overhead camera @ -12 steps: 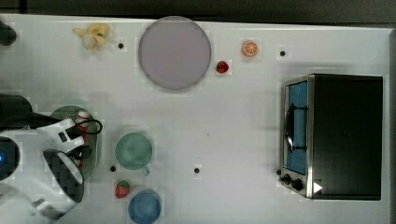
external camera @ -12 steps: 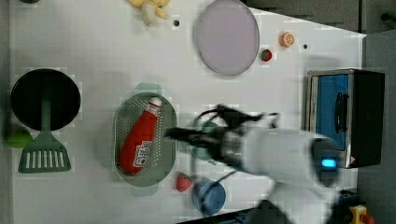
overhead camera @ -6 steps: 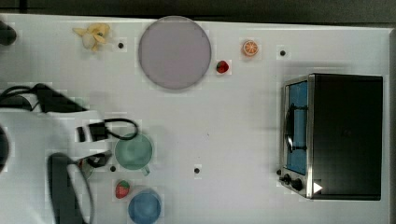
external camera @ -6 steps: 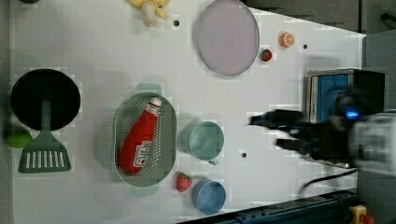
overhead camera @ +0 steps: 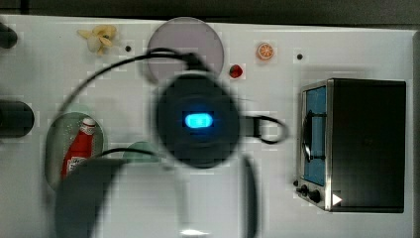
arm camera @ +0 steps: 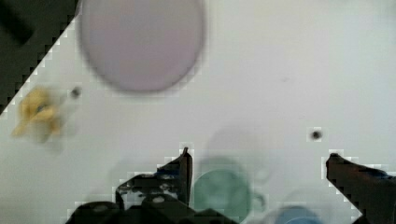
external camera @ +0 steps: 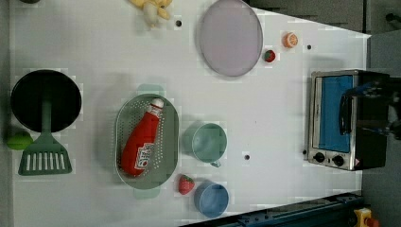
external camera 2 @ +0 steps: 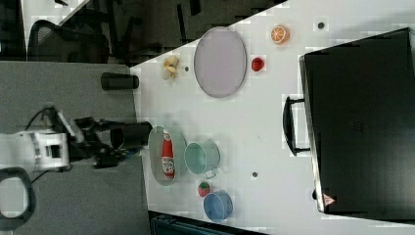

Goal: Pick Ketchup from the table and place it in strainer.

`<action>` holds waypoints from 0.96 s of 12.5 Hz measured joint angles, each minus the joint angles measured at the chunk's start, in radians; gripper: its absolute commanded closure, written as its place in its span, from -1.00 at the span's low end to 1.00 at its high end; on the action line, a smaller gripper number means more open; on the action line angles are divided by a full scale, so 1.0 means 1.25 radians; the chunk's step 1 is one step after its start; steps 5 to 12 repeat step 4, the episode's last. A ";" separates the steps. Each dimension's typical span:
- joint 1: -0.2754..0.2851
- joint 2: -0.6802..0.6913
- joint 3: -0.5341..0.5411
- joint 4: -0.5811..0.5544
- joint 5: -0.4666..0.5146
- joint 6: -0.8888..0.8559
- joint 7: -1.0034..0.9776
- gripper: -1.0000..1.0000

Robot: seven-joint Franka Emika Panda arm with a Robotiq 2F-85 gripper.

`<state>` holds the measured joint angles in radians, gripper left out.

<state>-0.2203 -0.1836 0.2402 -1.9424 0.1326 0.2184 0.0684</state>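
The Ketchup (external camera: 142,142), a red squeeze bottle with a white cap, lies on its side inside the pale green strainer (external camera: 169,142). It also shows lying in the strainer (overhead camera: 59,133) as Ketchup (overhead camera: 78,148) in the top view, and as Ketchup (external camera 2: 167,156) in the right view. My gripper (arm camera: 257,163) is open, its fingers (arm camera: 184,168) spread wide with nothing between them, high above the table. The arm (overhead camera: 198,121) hangs blurred over the table's middle in the top view, well apart from the bottle.
A green cup (external camera: 208,142) stands beside the strainer, with a blue cup (external camera: 211,199) and a strawberry (external camera: 186,184) close by. A lilac plate (external camera: 230,37), a toaster oven (external camera: 338,118), a black pan (external camera: 45,99) and a green spatula (external camera: 45,156) also sit on the table.
The arm has swung away from the strainer toward the oven side and risen. The Ketchup stays lying in the strainer, and the gripper stays open.
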 measured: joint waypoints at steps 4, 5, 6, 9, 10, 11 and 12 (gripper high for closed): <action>-0.039 0.012 -0.080 0.012 -0.088 -0.029 -0.032 -1.00; -0.039 0.012 -0.080 0.012 -0.088 -0.029 -0.032 -1.00; -0.039 0.012 -0.080 0.012 -0.088 -0.029 -0.032 -1.00; -0.039 0.012 -0.080 0.012 -0.088 -0.029 -0.032 -1.00; -0.039 0.012 -0.080 0.012 -0.088 -0.029 -0.032 -1.00; -0.039 0.012 -0.080 0.012 -0.088 -0.029 -0.032 -1.00; -0.039 0.012 -0.080 0.012 -0.088 -0.029 -0.032 -1.00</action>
